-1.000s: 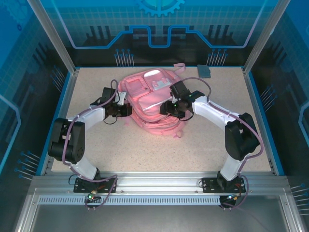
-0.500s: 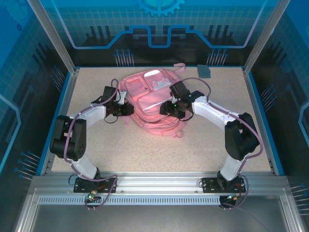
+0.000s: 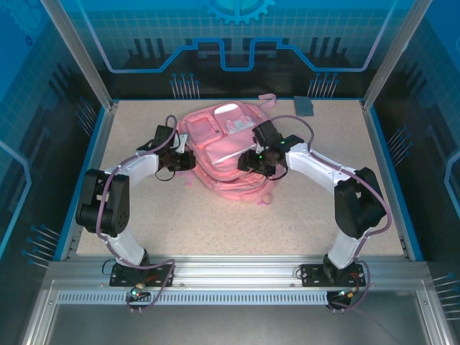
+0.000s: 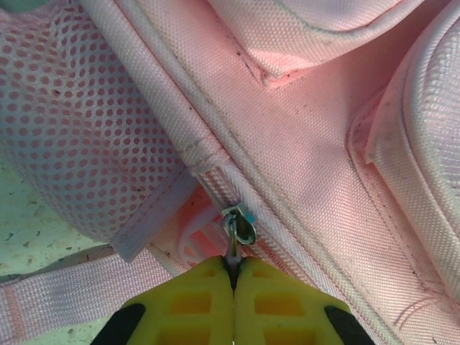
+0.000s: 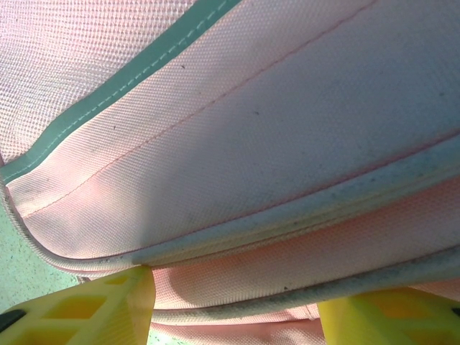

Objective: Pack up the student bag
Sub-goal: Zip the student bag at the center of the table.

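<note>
We saw the student bag [image 3: 223,154] lying flat on the speckled table [image 3: 215,230], front pockets facing up and its pink carry loop [image 3: 267,99] at the end away from the arms. Everything else we placed by that bag.

At the bag's left edge, the left gripper [image 3: 181,159] met the fabric. From the left wrist camera, the 2 yellow fingers [image 4: 194,302] were pressed together, pinching the stem of the small metal zip pull [image 4: 239,226]. That pull sat on the bag's zip line, just beside the mesh side pocket [image 4: 86,129], with a pink strap [image 4: 65,295] running below the pocket.

On the bag's right side, the right gripper [image 3: 253,159] rested over the fabric. In the right wrist view its fingers [image 5: 93,305] stood apart, with the bag's whitish piped edge [image 5: 237,241] running between them. We could not tell whether they clamped that edge or merely straddled it.

Beyond the bag's far right corner, well apart from it, a small grey flat object [image 3: 305,106] lay on the table.
</note>
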Robot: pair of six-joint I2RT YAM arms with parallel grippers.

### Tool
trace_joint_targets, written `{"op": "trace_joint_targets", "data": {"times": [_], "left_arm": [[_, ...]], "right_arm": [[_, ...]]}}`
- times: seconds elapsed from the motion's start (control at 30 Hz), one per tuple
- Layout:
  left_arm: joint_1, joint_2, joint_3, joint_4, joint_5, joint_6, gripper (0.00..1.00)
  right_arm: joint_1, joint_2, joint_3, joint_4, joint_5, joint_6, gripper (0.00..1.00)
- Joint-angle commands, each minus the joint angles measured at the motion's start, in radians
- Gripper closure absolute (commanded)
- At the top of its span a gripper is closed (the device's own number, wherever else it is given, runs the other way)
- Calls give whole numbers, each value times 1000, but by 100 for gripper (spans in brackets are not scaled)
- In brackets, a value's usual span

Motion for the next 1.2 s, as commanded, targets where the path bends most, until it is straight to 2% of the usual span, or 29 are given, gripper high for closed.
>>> {"op": "trace_joint_targets", "data": {"times": [0.0,0.23,0.53,0.8,0.97,1.17], "left_arm": [[-5,-29,2,-35,-42,4,100],[-63,-160,-105,-43,-28,-37,100],[-150,-268,-178,-99,-63,-88,100],[-293,-367,-232,-56,-18,-176,100],[-397,-369,-235,29,9,-260,100],[-515,-288,-180,121,35,-306,100]], "right_arm": [[6,14,28,22,32,10,39],[16,26,37,64,24,49,44],[43,50,67,106,79,113,48],[64,93,106,104,106,136,49],[72,111,118,97,111,133,50],[66,79,99,83,135,114,48]]}}
